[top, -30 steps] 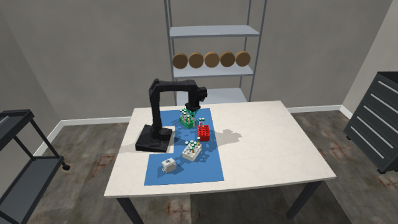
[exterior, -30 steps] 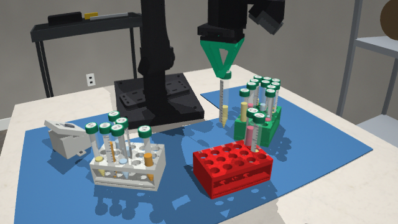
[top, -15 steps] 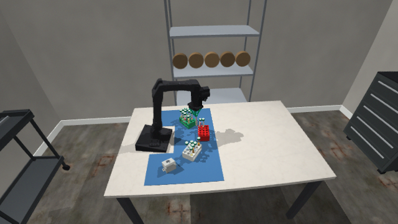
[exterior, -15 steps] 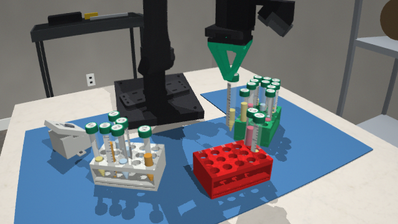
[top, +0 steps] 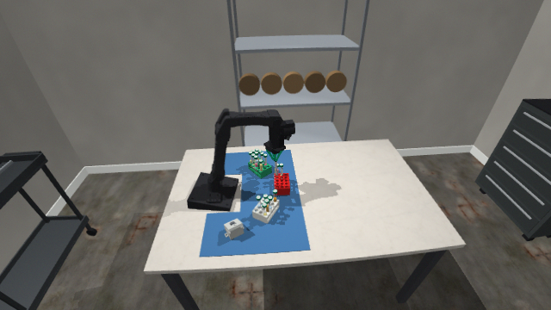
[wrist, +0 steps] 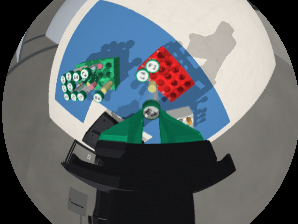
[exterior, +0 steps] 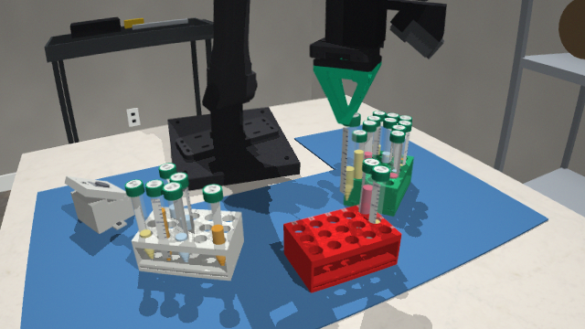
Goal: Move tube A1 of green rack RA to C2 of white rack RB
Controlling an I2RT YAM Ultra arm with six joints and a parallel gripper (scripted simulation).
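Blue mat [exterior: 457,215] on worktop [exterior: 503,283], hand [exterior: 348,120] clenched on yellow-filled tube [exterior: 349,160] beside green rack [exterior: 398,188], red rack [exterior: 340,247] just below, white rack [exterior: 189,251] well apart.

arm arched forward, wrist pointing down, green-fingered hand [exterior: 349,120] clamped on a tube cap.
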